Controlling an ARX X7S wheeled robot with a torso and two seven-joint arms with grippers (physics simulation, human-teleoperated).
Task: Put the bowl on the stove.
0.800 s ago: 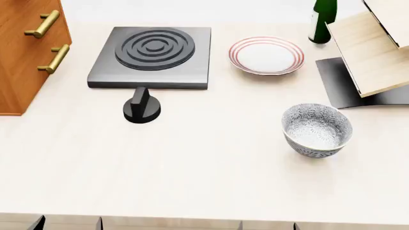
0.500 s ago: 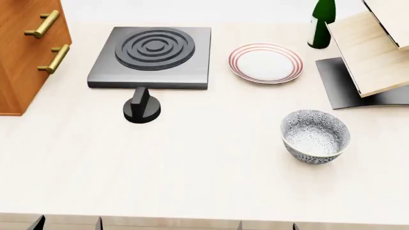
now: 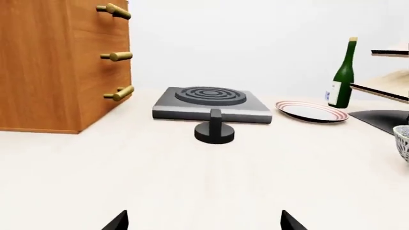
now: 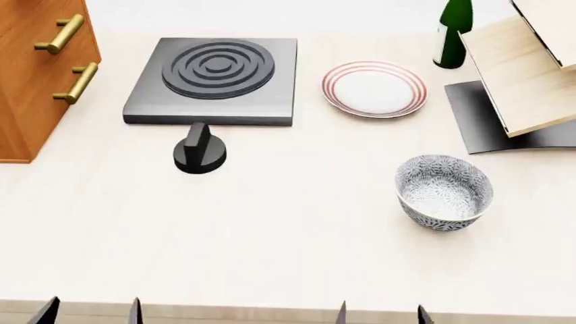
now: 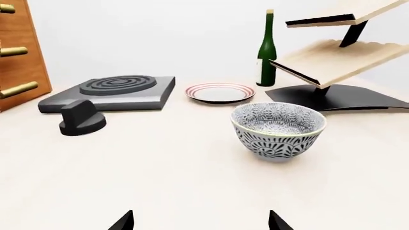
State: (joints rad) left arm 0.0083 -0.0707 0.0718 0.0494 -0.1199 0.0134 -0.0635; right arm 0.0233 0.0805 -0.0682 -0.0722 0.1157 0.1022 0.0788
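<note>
**Head view: bowl sits free, grippers low**

Table spans all. Stove at eleven o'clock, bowl upright at four, well apart. Left gripper and right gripper at six, fingers spread wide, holding nothing

The plate lies flat on the bench. Relative to the plate: knob front-left, green bottle behind-right, wooden rack right, cabinet far left.
</note>
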